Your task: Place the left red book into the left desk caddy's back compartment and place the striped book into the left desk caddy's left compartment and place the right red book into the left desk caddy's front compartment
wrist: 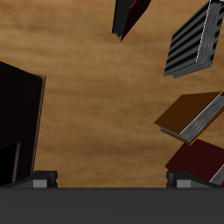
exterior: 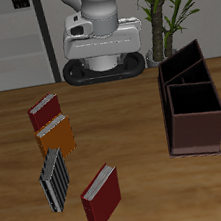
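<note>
Left red book (exterior: 101, 197) stands upright beside striped book (exterior: 54, 180); tool (wrist: 112, 179) spread wide, empty.

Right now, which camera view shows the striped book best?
The exterior view. There the striped book stands upright on the table, seen whole, between the orange book and a red book. The wrist view shows only part of it, cut off at the picture's edge.
</note>
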You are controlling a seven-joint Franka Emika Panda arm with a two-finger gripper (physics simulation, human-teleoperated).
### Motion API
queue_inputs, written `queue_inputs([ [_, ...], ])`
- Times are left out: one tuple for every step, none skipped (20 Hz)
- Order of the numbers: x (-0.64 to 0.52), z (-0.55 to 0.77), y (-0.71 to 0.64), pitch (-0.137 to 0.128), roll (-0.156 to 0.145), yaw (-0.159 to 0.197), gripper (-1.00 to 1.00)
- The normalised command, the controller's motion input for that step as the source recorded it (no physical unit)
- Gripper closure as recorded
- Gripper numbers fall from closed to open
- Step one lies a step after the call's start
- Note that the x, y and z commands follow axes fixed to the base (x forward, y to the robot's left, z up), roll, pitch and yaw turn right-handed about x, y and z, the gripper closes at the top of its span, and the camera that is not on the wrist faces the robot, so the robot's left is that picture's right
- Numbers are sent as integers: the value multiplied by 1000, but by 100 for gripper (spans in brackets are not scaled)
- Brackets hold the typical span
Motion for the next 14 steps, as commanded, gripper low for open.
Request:
queue_inputs([
  [0,0,0,0,0,0,-100],
  [0,0,0,0,0,0,-100],
  [961,505,685,-18,32,192,-100],
  [314,212,334,-23,69,99,-100],
  [31,-17,-1,0,0,0,-100],
  [352,241,167,-39,-44,117,-100],
  [358,264,185,-23,0,-16,-100],
  [420,233,213,19,57,11,-100],
  [493,304,96,-39,-106,55,-100],
  [398,246,169,-28,27,29,-100],
  [376,186,159,-3,18,-5,-100],
  [385,183,183,-2,4,30,-100],
  [224,60,40,7,-19,-18,-100],
  [507,274,352,-77,67,89,-100],
])
